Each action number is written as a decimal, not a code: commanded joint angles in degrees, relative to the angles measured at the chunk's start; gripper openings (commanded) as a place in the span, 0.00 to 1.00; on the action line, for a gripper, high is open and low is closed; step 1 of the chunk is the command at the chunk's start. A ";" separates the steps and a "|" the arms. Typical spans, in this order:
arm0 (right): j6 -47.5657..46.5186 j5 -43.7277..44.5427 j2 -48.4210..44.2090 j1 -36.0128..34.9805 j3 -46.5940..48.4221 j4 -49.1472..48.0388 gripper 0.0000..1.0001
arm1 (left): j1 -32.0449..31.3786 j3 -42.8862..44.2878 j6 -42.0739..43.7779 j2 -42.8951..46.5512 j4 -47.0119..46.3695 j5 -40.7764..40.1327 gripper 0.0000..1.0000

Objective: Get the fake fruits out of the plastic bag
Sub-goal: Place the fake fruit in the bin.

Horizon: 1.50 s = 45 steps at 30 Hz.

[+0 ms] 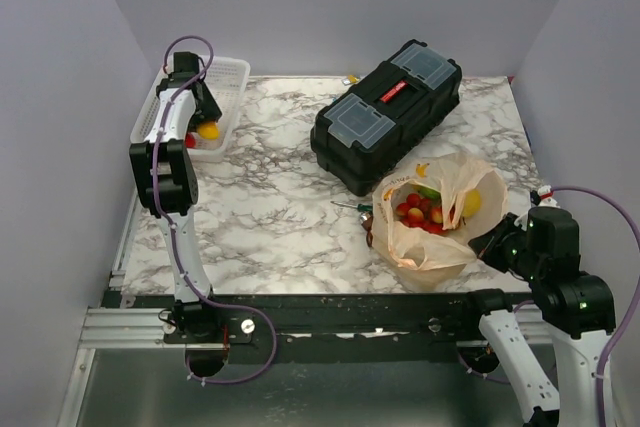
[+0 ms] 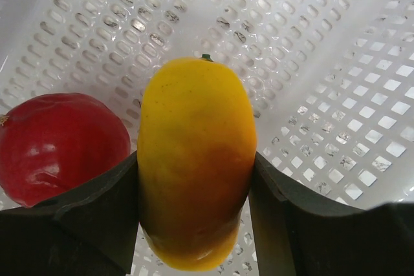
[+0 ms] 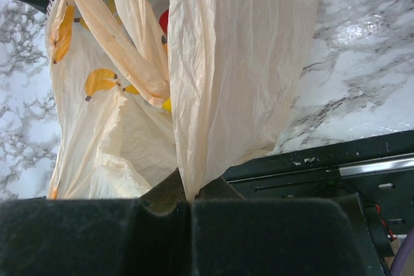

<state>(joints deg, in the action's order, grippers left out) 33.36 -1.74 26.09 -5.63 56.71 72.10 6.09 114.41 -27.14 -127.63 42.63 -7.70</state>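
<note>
The pale-orange plastic bag [image 1: 435,222] lies open on the marble table at front right, with red, green and yellow fake fruits [image 1: 424,209] inside. My right gripper [image 1: 492,243] is shut on the bag's edge [image 3: 233,95] at its right side. My left gripper [image 1: 203,119] is over the white mesh basket [image 1: 232,77] at the far left, shut on a yellow-orange oval fruit [image 2: 196,159]. A red fruit [image 2: 58,147] lies in the basket just left of it.
A black toolbox [image 1: 388,112] stands behind the bag. A small green-handled tool [image 1: 352,206] lies left of the bag. The black table rail [image 3: 336,166] runs along the near edge.
</note>
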 commanded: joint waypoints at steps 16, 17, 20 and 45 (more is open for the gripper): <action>-0.84 -0.28 -0.21 0.11 -0.15 -1.03 0.01 | 2.73 9.79 -2.71 -6.70 10.54 8.40 0.45; -0.82 -0.29 -0.22 0.16 -0.20 -1.16 0.01 | 2.80 10.46 -2.96 -6.92 11.06 8.95 0.46; -1.01 -0.44 0.29 0.10 0.06 -1.05 0.01 | 2.81 10.72 -3.58 -6.51 11.34 8.57 0.49; -1.00 -0.75 -0.25 0.09 1.04 -0.84 0.01 | -5.68 -14.86 -5.70 27.27 0.79 21.42 0.81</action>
<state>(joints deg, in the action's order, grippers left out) 33.32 -1.78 26.06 -5.63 56.71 72.05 7.05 112.92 -31.40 -114.43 50.94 4.38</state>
